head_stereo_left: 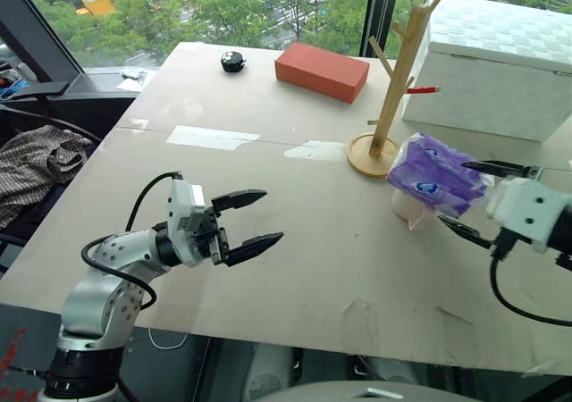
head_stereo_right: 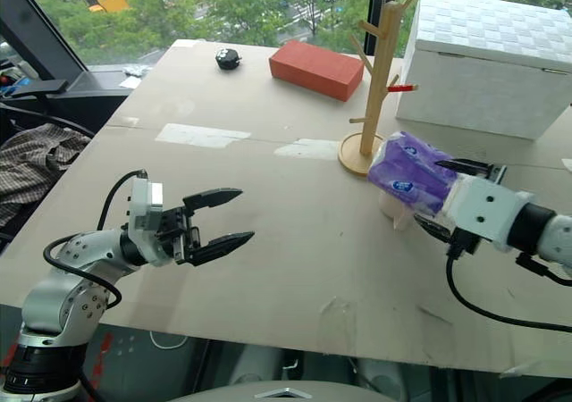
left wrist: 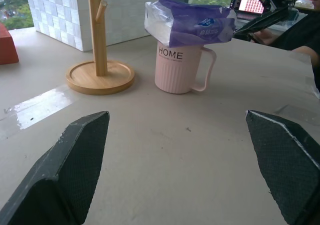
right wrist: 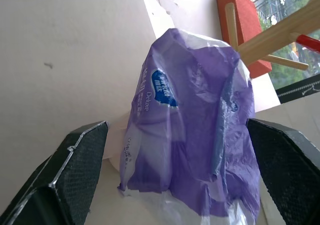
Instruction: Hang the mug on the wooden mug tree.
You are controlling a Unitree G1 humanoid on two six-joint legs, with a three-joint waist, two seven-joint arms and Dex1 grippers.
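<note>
While the mug (left wrist: 178, 69) stands upright on the table (head_stereo_left: 268, 241) just beside the wooden mug tree (head_stereo_left: 393, 89) base, it's blocked: a purple tissue packet (head_stereo_left: 436, 174) lies across its rim. So you're at the clearing step, not the hanging step.

Right gripper (head_stereo_left: 474, 196): jaws spread wide, one finger on each side of the packet. In the right wrist view the pads stand clear of the wrapper on both sides, so I read it as released, not grasping. From the head views contact is hard to judge, possibly brushing the far end.

Left gripper (head_stereo_left: 255, 216): jaws open, empty, hovering over bare table well apart from the mug, pointed toward it.

Mug handle (left wrist: 207, 72) faces away from the tree base, toward the right arm's side.

Next move, my read:
- Close right on the packet, lift it off, drop it away from the tree and mug.
- Packet is soft, it'll deform, so squeeze mid-body, not the loose wrapper end.
- Watch for dragging the mug over as the packet comes off.
- Then grip the mug by body or rim, leaving the handle loop free.
- Peg branches angle upward, so the loop has to come in above a peg and settle down onto it.

Red brick-like block (head_stereo_left: 322, 70) and white box (head_stereo_left: 500, 71) are out of the way.
</note>
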